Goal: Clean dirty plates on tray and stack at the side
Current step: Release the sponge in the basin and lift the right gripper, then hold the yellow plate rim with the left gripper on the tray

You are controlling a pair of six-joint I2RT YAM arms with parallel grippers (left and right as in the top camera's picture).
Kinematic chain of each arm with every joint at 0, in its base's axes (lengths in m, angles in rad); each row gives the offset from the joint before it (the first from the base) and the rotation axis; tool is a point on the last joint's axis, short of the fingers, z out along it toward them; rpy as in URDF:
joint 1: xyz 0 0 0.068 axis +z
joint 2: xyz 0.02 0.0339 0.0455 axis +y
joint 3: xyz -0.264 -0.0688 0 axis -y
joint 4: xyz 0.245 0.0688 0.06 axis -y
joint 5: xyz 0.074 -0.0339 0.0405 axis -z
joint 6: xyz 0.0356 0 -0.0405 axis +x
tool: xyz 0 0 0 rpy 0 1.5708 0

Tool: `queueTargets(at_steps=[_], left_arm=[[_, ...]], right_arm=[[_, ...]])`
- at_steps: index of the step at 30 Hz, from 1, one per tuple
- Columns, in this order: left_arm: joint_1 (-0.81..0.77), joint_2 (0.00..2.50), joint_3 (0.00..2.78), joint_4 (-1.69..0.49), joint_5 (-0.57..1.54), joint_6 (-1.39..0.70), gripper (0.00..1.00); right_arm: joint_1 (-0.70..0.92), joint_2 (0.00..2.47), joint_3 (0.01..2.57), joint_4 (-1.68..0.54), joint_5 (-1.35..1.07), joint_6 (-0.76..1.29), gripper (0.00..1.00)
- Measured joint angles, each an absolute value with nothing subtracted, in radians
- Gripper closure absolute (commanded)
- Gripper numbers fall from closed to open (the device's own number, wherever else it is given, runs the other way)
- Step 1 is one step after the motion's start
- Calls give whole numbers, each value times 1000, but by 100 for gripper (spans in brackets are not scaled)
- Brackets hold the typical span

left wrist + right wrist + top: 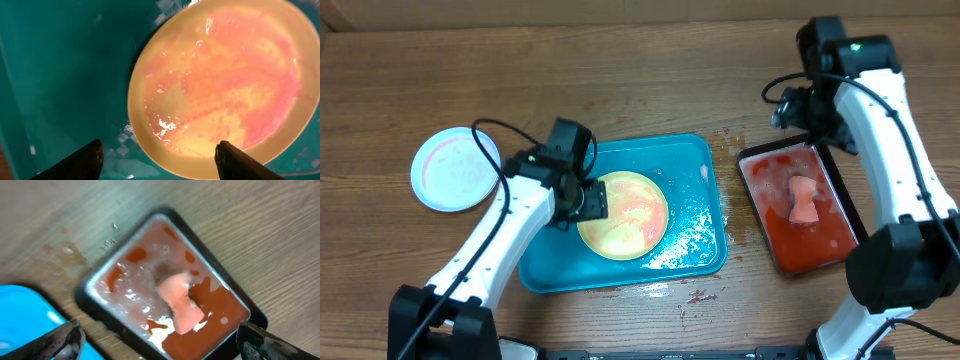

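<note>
A pale yellow plate (623, 214) smeared with red sauce lies in the wet turquoise tray (690, 160). My left gripper (588, 198) is open at the plate's left edge; in the left wrist view its fingers (159, 159) straddle the plate's rim (220, 85). A white plate (455, 168) lies on the table to the left of the tray. My right gripper (798, 108) is open and empty, high over the far end of the black tray; its fingers (160, 342) show in the right wrist view. A third plate is not in view.
A small black tray (800, 208) of red liquid stands right of the turquoise tray, with a pink sponge (803, 199) soaking in it, also seen from the right wrist (181, 302). Water and red specks spot the table around the trays (698, 295).
</note>
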State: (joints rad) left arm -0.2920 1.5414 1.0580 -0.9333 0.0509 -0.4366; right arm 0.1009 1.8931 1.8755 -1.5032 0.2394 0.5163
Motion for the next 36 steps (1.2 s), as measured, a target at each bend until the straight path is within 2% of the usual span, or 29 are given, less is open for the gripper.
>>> queueTargets(at_steps=[6, 10, 12, 14, 15, 20, 24, 29, 32, 34, 35, 36], left_arm=[[-292, 1541, 903, -776, 133, -482, 41], [-287, 1541, 857, -741, 147, -516, 38], [-278, 1542, 850, -728, 150, -530, 41], [-265, 1542, 843, -728, 149, -553, 65], [-258, 1542, 841, -726, 147, -562, 66], [-237, 1543, 838, -710, 138, -601, 58], [-233, 1559, 838, -677, 138, -614, 46], [-233, 1627, 840, -650, 140, -627, 43], [-233, 1643, 851, -630, 151, -634, 54], [-233, 1657, 860, -611, 160, -634, 53], [-232, 1663, 865, -606, 165, -636, 47], [-231, 1668, 870, -603, 170, -636, 28]], right_arm=[[101, 1886, 1970, -1508, 179, 463, 0], [101, 1885, 1973, -1540, 78, 408, 0], [103, 1885, 1973, -1547, 39, 387, 0], [105, 1885, 1973, -1550, 11, 368, 0], [106, 1885, 1973, -1551, -1, 361, 0], [107, 1885, 1973, -1566, -25, 343, 0], [107, 1885, 1973, -1571, -54, 325, 0], [107, 1885, 1973, -1571, -80, 313, 0], [107, 1885, 1973, -1574, -88, 312, 0], [107, 1885, 1973, -1577, -90, 311, 0], [107, 1885, 1973, -1580, -91, 310, 0], [107, 1885, 1973, -1583, -90, 310, 0]])
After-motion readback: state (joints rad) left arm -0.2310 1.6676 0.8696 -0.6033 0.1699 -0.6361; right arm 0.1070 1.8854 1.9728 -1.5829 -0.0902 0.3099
